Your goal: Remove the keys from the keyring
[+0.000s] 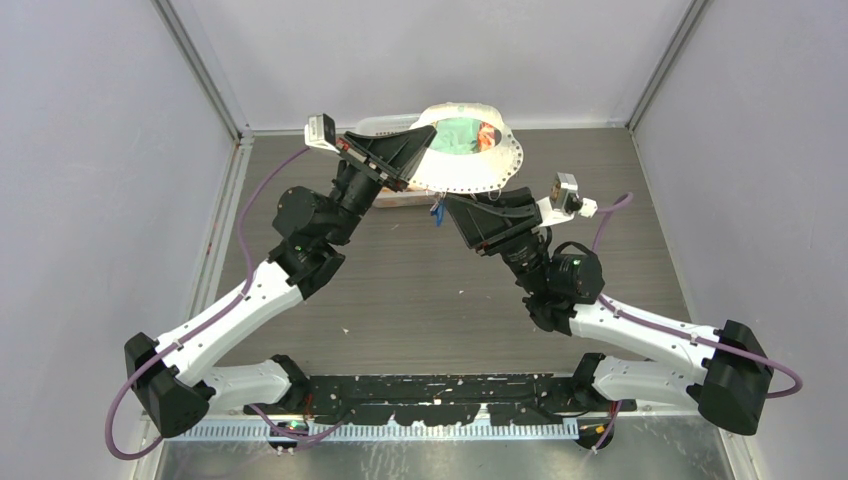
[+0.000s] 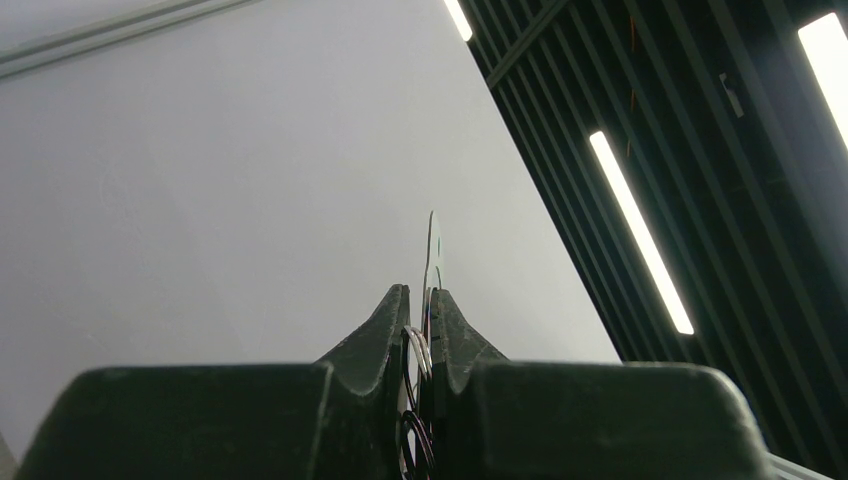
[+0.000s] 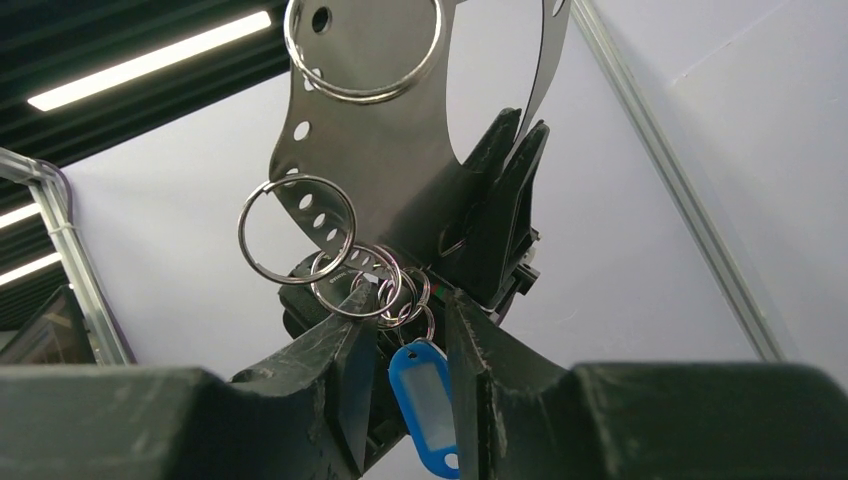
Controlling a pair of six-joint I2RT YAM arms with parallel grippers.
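Observation:
The keyring (image 1: 497, 168), a thin flat grey plate with a big central hole and small rim holes, is held up in the air above the table's far side. My left gripper (image 1: 418, 152) is shut on its left rim; in the left wrist view the plate (image 2: 432, 250) stands edge-on between the closed fingers (image 2: 420, 300). The keys (image 3: 425, 385), a blue plastic tag on small silver loops, hang from the plate's lower rim (image 3: 380, 170). My right gripper (image 3: 410, 300) is open, its fingers on either side of the tag, which also shows in the top view (image 1: 437, 210).
A white basket (image 1: 390, 122) with green and red cloths sits at the table's far edge under the plate. Larger silver split rings (image 3: 297, 230) hang from other rim holes. The right gripper's fingers sit just beside the tag. Grey walls enclose three sides.

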